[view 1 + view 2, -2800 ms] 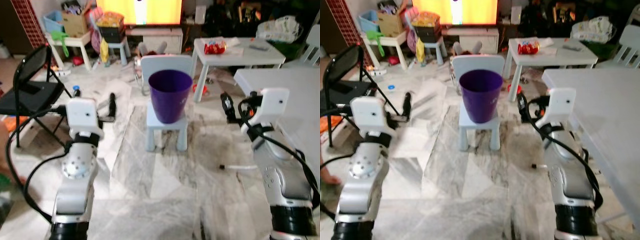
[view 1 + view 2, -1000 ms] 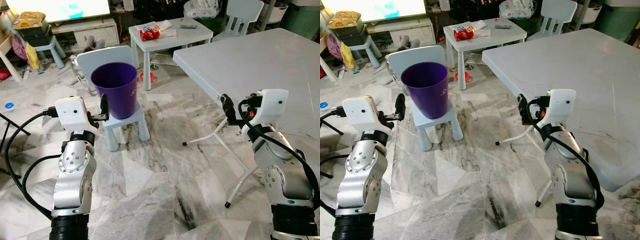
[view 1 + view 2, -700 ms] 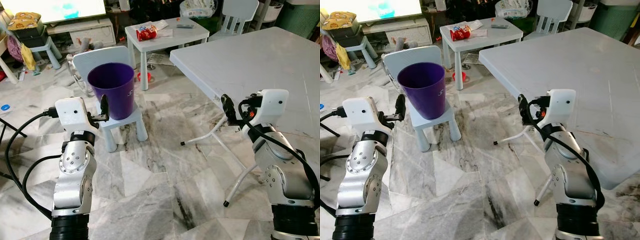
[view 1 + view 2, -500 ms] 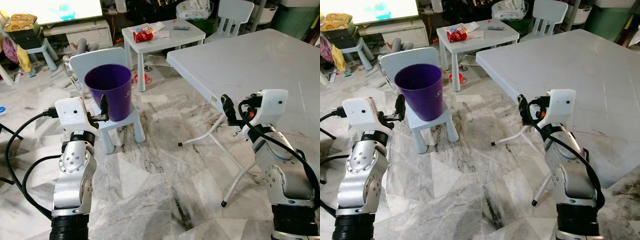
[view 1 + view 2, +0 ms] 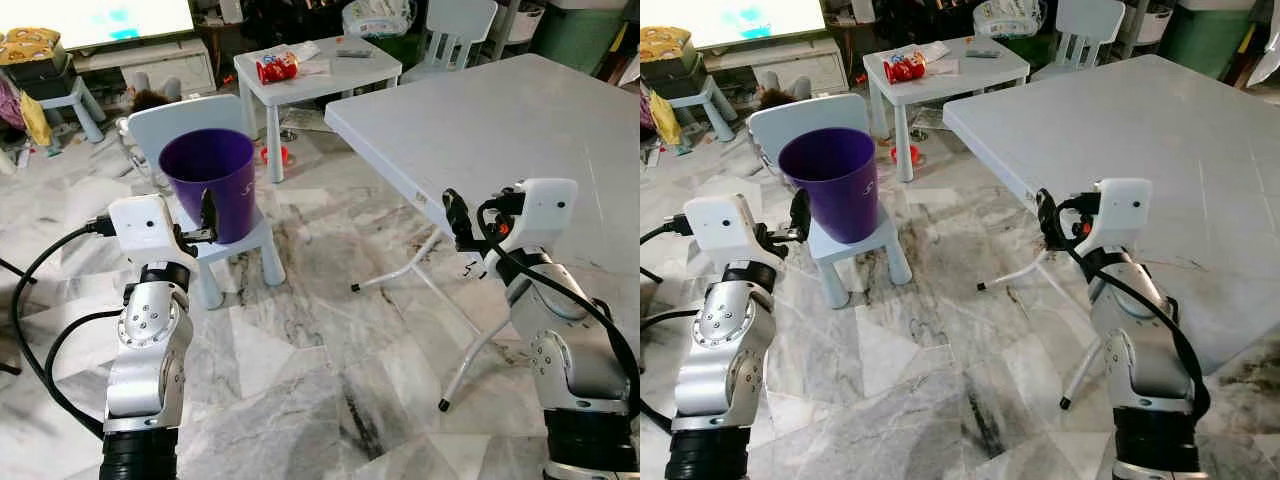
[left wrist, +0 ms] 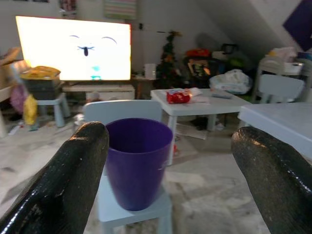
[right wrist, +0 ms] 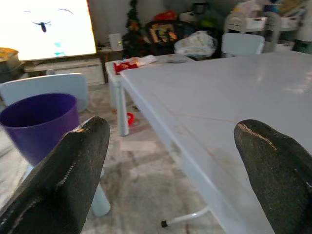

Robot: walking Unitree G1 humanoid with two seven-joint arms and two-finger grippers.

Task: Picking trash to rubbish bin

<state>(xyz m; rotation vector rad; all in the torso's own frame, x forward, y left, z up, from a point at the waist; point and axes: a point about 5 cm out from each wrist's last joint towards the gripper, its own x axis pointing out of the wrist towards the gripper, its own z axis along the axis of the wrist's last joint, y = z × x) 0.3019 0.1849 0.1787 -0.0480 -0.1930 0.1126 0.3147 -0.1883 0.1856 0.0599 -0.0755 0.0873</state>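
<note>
A purple bin [image 5: 208,185] stands upright on a small pale blue chair [image 5: 243,238] on the marble floor, left of centre. A red snack packet [image 5: 277,68] lies on a low white table [image 5: 345,68] behind it. My left gripper [image 5: 207,204] is held up just in front of the bin's near side, open and empty, and its black fingers [image 6: 73,170] frame the bin [image 6: 137,161] in the left wrist view. My right gripper [image 5: 452,212] hovers open and empty beside the edge of a large white folding table [image 5: 500,110].
The folding table's metal legs [image 5: 430,270] reach out over the floor at centre right. A white child's chair [image 5: 465,25] and a green container [image 5: 575,35] stand at the back right. A lit screen [image 5: 100,15] and cluttered stools line the back left.
The whole view has swung right: the bin has shifted left and the large white table now takes up the right side. Both grippers hold the same open pose.
</note>
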